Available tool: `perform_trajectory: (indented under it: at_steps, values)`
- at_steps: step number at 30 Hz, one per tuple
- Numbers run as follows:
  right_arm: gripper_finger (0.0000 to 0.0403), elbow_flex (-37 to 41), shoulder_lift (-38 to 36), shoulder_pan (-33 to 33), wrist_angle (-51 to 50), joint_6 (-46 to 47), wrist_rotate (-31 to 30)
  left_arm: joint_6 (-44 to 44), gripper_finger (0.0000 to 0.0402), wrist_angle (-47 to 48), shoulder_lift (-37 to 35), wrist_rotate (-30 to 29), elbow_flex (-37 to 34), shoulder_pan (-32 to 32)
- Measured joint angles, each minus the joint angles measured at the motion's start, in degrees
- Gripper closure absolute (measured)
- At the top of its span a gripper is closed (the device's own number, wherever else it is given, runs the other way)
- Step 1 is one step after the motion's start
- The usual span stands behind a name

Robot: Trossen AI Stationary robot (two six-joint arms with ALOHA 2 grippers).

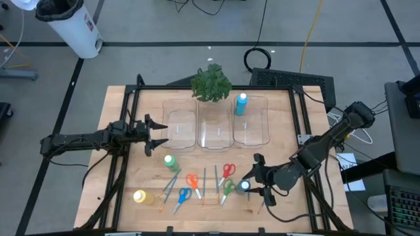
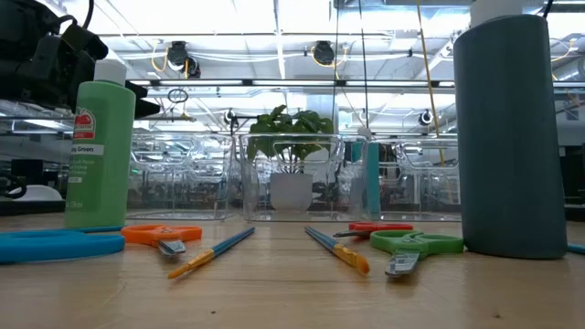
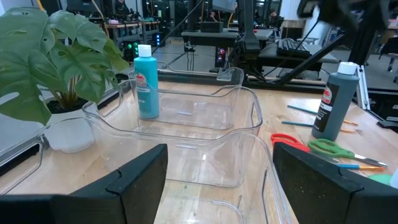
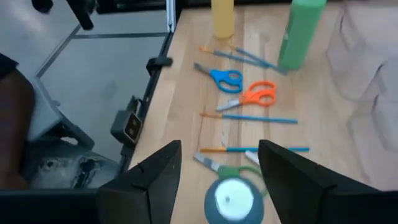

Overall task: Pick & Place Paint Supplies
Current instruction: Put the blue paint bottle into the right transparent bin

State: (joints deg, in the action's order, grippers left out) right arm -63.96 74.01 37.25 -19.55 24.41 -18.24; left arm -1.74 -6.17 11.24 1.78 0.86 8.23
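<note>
Wooden table (image 1: 282, 124) boards run under both arms, with three clear bins (image 1: 216, 124) in a row along the far side. The right gripper (image 1: 252, 187) reaches in from the right edge, held high, its fingers part open above the dark blue paint bottle (image 1: 244, 186), not yet around it; the wrist view looks down on the bottle's white cap between them. Just left of it lie the green scissors (image 1: 228, 189), then red scissors (image 1: 226, 171), brushes (image 1: 204, 185), orange scissors (image 1: 192, 181) and blue scissors (image 1: 183, 195). Farther left stand the green bottle (image 1: 170, 161) and yellow bottle (image 1: 140, 196). The near right corner is bare wood. The left gripper (image 1: 159, 134) hangs open by the left bin, holding nothing. A light blue bottle (image 1: 241, 103) stands in the right bin beside the plant (image 1: 211, 83).
</note>
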Motion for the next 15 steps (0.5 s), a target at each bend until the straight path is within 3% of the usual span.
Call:
perform_trajectory:
  at_steps: [7, 10, 15]
  values:
    - [0.0198, -13.7, 4.7, 0.0, -3.7, -2.2, -1.9, 0.0, 0.0107, 0.0, 0.0, 0.0, 0.0, 0.0]
    - [0.0198, -16.6, 6.6, -1.7, 4.8, -7.3, 7.8, 0.0, 0.0107, 0.0, 0.0, 0.0, 0.0, 0.0]
    - [0.0199, -15.3, 8.0, -3.6, 32.8, -17.4, 23.8, 0.0, 0.0107, 0.0, 0.0, 0.0, 0.0, 0.0]
